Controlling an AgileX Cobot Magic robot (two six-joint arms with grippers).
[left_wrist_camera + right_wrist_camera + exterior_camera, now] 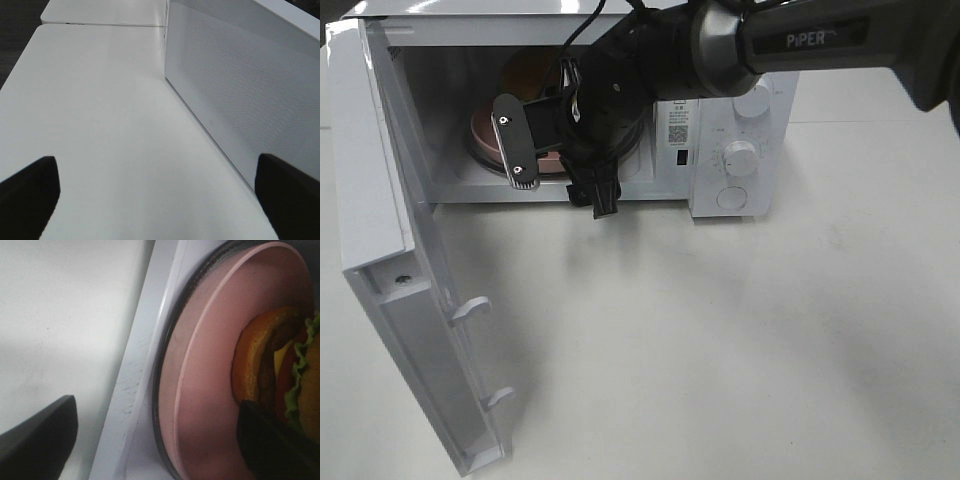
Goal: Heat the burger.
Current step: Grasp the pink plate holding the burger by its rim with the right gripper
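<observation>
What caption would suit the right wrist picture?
Open gripper beside a layered burger on a round pink plate inside the white microwave.

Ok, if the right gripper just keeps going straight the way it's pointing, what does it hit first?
Most likely the pink plate carrying the burger inside the microwave. The right gripper, jaws open, is already at the opening; one finger looks close to the burger, though depth is unclear.

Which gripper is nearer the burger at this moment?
Right. The right gripper is at the microwave's opening, beside the burger on its pink plate. The left gripper is over bare table outside.
</observation>
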